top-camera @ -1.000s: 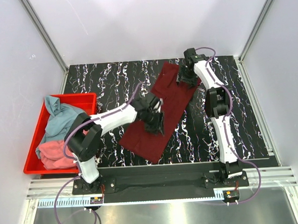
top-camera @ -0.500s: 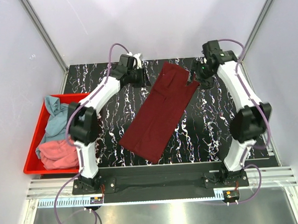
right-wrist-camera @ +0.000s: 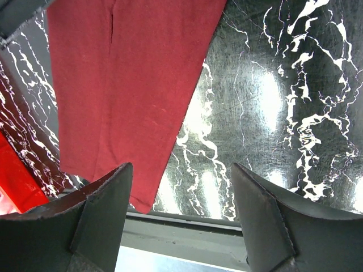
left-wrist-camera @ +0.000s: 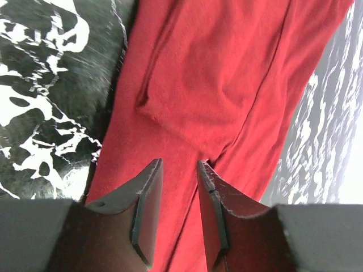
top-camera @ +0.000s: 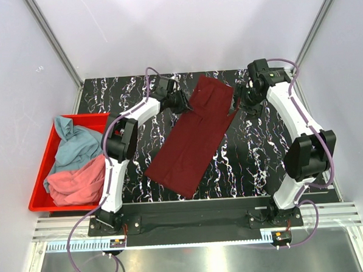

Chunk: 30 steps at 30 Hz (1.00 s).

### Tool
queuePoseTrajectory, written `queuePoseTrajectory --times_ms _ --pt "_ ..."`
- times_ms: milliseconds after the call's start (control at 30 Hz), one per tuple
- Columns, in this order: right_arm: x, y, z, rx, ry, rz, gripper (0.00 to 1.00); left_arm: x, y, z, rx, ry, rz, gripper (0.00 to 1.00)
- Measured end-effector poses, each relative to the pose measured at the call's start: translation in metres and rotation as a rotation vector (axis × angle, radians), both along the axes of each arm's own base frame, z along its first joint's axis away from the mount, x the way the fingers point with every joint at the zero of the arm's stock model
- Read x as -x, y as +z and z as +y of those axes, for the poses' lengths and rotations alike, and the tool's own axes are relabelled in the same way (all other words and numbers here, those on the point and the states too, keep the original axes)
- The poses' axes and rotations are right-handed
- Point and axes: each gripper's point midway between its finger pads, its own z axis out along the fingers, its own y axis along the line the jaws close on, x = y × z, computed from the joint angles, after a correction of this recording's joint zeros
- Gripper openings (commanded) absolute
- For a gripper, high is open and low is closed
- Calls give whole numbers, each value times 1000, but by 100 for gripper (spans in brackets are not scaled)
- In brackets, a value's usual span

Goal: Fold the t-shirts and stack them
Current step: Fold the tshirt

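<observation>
Where the red bin sits at the near left, a coral pink t-shirt lies crumpled in it with a dusty teal-blue t-shirt heaped just behind; on the black marbled table the dark maroon t-shirt stretches as a long folded strip, slanting from near middle to far side; over its far left edge the left gripper hovers, fingers narrowly parted; beside its far right corner the right gripper hangs spread wide, holding nothing.

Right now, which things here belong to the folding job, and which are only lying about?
Belong to the job: maroon t-shirt, teal-blue t-shirt, coral pink t-shirt.
Only lying about: red bin, which holds the last two shirts.
</observation>
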Motion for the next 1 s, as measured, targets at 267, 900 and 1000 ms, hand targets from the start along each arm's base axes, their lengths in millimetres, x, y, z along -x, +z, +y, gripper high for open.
queuePoseTrajectory --times_ms 267,900,1000 --pt "1 11 -2 0 -4 -36 77 -18 6 0 71 157 28 35" --pt "10 12 -8 24 -16 -40 76 -27 -29 4 100 297 145 36" --pt "12 13 -9 24 -17 -42 76 -30 -28 3 109 313 145 33"
